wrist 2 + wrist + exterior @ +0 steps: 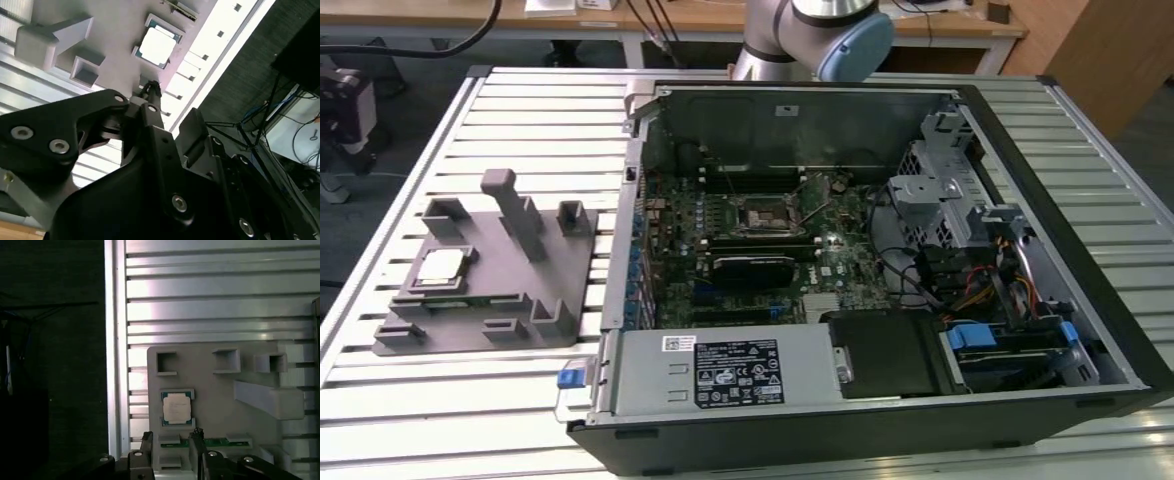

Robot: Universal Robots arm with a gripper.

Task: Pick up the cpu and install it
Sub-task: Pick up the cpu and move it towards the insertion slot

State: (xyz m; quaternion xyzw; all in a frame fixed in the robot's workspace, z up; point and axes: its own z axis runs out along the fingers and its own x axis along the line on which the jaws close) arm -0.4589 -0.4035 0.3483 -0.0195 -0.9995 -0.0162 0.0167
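In the exterior view, you are looking at the cpu [442, 265] lying flat, metal top up, in its recess on the grey plastic tray [507, 290]. The tray is sitting on the slatted table [520, 110] at the exterior view's left, just beside the open computer case [1067, 250]. The recess is keeping the chip square and level, so it is offering a flat face for a pick from above. Inside the case the motherboard's cpu socket [761, 213] is lying bare with nothing seated in it, so the install is not yet done. The arm [807, 30] is rising behind the case.

In the first wrist view, the gripper [172, 440] is hanging over the tray with its two fingers spread apart and nothing between them. The cpu [177, 407] is sitting near them, untouched, with a green circuit board [220, 442] lying on the tray just beside it.

In the second wrist view, the cpu [157, 46] is showing beyond one of the fingers [152, 92]. I judge the wrist is pointing toward the chip so the released fingers are lining up with it.
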